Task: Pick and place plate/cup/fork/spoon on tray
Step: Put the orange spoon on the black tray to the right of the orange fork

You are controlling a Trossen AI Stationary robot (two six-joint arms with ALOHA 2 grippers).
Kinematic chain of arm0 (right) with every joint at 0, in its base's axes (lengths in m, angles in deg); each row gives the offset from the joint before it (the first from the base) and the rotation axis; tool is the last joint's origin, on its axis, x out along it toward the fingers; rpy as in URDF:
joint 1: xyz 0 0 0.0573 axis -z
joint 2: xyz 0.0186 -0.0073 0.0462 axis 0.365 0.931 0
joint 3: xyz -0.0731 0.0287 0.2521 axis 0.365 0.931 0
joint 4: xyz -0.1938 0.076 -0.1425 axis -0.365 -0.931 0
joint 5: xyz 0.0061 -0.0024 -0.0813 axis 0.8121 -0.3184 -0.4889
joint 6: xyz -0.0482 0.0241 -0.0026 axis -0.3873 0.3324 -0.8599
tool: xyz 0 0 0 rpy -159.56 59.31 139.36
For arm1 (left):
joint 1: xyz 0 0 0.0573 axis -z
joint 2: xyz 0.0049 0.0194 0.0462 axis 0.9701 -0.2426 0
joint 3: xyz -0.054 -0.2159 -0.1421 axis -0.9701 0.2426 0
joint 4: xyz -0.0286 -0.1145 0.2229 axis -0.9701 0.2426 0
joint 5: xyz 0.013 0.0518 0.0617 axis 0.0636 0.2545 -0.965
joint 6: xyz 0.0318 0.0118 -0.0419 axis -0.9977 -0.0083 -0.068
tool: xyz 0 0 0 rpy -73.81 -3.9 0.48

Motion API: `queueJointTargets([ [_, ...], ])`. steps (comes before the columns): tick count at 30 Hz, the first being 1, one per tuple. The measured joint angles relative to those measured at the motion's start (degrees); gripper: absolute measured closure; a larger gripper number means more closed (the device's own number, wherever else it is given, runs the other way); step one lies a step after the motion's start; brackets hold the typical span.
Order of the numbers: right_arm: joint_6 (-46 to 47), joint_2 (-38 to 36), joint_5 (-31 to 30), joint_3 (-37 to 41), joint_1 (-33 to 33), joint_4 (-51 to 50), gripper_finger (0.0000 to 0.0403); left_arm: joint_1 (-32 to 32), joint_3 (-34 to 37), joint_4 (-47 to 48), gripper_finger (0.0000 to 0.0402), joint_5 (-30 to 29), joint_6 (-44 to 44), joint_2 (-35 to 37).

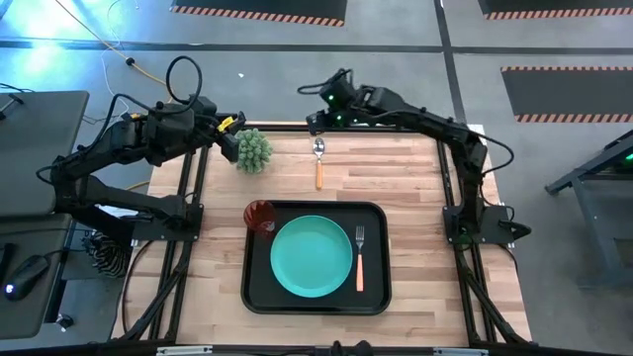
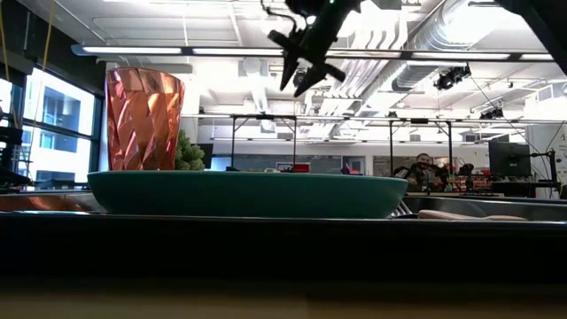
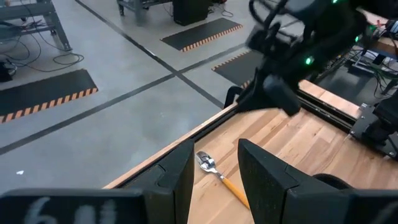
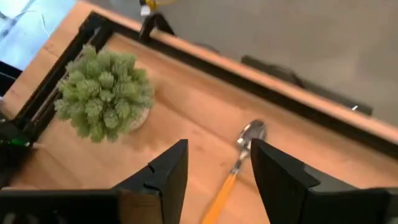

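Observation:
The black tray point(image 1: 257, 293) lies at the table's near middle. The teal plate point(image 1: 312, 257) and the fork point(image 1: 359, 259) lie on it; the red-orange cup point(image 1: 259, 215) stands at its far left corner. The spoon point(image 1: 318, 161) lies on the table near the far edge, bowl toward the far edge; it also shows in the right wrist view point(image 4: 239, 158) and the left wrist view point(image 3: 217, 173). My right gripper point(image 1: 315, 123) hangs open above the far edge, just beyond the spoon's bowl. My left gripper point(image 1: 233, 125) is open at the far left, touching nothing.
A spiky green plant point(image 1: 253, 149) stands on the table at the far left, between the left gripper and the spoon. Black frame rails point(image 1: 193, 198) run along the table's left and right sides. Bare wood lies between the spoon and the tray.

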Motion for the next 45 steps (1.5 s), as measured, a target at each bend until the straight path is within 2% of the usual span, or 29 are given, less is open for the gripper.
queueJointTargets([
  [18,9.65,11.75,3.45,0.03,-2.75,-5.04,0.0234,0.0,0.0,0.03,0.0286,0.01,-1.0,0.0],
  [22,11.42,14.09,5.92,0.07,-3.07,-5.32,0.0234,0.0,0.0,0.04,0.0286,0.0,-1.0,0.0],
  [32,14.18,18.92,5.59,0.08,-4.13,-5.36,0.024,0.02,0.0,3.23,0.0286,0.0,-1.0,0.0],
  [45,18.48,21.57,3.84,0.1,-4.65,-4.52,0.0249,0.02,0.0,3.82,0.0286,0.22,-1.98,-0.02],
])
